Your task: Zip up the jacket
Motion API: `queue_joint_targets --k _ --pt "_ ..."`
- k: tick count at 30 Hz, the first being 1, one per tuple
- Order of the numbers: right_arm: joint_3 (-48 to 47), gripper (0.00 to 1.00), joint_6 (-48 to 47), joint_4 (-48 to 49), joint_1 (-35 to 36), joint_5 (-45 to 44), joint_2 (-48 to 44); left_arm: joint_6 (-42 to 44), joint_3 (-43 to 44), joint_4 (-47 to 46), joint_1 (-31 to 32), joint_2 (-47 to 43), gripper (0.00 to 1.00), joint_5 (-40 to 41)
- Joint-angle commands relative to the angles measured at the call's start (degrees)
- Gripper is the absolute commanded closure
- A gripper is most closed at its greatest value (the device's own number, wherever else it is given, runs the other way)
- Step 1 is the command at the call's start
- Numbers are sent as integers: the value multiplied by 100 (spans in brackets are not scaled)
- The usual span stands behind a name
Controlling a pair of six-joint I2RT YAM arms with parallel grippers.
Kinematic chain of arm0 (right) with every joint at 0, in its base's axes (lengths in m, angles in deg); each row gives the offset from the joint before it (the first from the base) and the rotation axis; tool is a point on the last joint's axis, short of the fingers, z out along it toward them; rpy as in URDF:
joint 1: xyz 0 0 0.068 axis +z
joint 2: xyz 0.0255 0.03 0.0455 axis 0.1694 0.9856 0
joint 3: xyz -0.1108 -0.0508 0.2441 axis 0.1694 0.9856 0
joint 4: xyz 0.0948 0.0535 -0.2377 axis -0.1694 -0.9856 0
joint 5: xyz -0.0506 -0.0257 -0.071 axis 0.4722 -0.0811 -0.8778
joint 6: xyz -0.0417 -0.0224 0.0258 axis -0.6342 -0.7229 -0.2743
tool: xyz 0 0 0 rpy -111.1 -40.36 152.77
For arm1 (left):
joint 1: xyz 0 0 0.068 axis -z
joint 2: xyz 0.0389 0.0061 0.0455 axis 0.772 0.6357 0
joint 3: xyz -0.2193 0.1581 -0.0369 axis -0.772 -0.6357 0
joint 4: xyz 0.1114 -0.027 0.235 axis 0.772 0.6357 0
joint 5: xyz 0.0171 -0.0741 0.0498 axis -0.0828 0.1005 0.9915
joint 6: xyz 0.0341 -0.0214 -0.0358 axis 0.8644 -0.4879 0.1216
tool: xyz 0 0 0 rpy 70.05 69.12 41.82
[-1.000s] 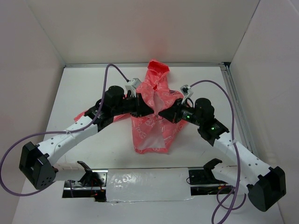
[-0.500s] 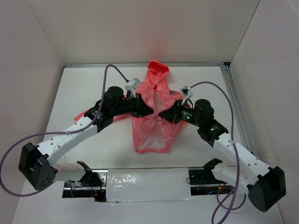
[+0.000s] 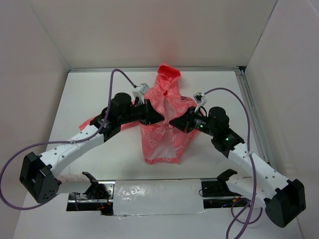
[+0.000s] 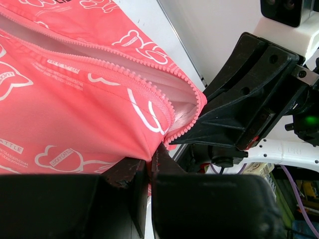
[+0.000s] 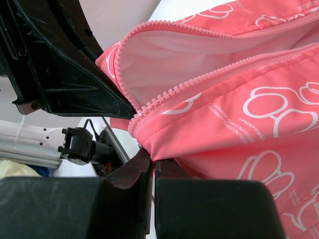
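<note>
Jacket [image 3: 160,142] in coral pink with white printed outlines hangs from my grippers near the middle of the white table [image 3: 94,94]. Its hood [image 3: 168,75] points toward the far wall and its hem toward my bases. The front is open at chest height, showing a wedge of white lining [image 5: 164,64] between two rows of pink zipper teeth [image 4: 149,97]. One sleeve [image 3: 87,121] peeks out beneath my left arm.

My left gripper [image 3: 159,118] reaches in from the left and my right gripper [image 3: 172,121] from the right. Their tips face each other, just beside one another over the open chest area.

In the left wrist view, my left gripper [image 4: 151,158] has its fingers pressed nearly together, with the lower edge of a fabric fold pinched between their tips. The black right gripper [image 4: 192,133] sits directly opposite, its tip at the zipper edge.

In the right wrist view, my right gripper [image 5: 152,158] is likewise closed tight. It nips the pink cloth just under the point where the two zipper rows meet. The black left gripper [image 5: 117,105] fills the upper left of that view, its tip at the same seam. Purple cables [image 3: 119,74] arc above both arms.
</note>
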Motion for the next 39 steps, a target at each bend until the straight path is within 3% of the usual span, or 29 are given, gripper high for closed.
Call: queue_joint_targets --k 1,17,39 --pt "-3 100 81 476 19 59 -112 -33 -1 -390 -1 -168 100 -62" --pt "163 100 309 819 -51 -257 -270 -94 -115 -426 26 -194 100 -238" --pt "260 100 432 679 -183 199 -226 -173 -177 -478 26 -211 100 -45"
